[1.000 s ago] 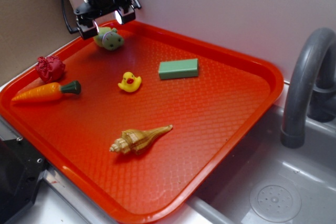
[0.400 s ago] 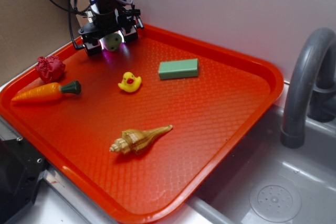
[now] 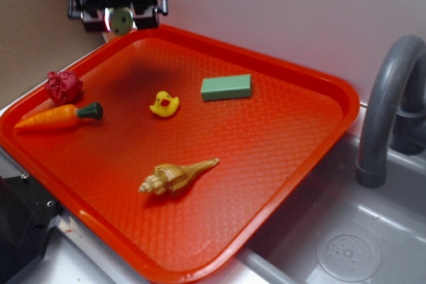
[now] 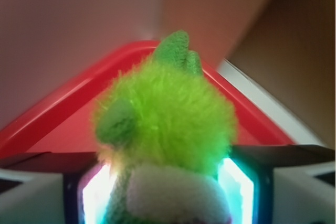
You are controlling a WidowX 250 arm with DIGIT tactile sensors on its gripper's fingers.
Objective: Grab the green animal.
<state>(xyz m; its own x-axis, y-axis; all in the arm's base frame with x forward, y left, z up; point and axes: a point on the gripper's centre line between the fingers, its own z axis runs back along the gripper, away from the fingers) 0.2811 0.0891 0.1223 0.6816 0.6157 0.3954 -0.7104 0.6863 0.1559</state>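
At the tray's (image 3: 279, 184) far left corner, the gripper (image 3: 118, 19) hangs above the rim, pinching the green animal (image 3: 120, 20) between its jaws; the toy is clear of the tray floor. The wrist view shows its fuzzy head (image 4: 165, 114) bulging up out of the lit fingers (image 4: 236, 182), so the hold looks low on a soft, squashy body. That is the risk: plush compresses and may slide out if the arm jerks. A drop would likely land near the red lump (image 3: 64, 86) and carrot (image 3: 56, 116), or outside the rim. The yellow duck (image 3: 164, 104), green block (image 3: 226, 87) and shell (image 3: 175, 177) lie well apart, further right.
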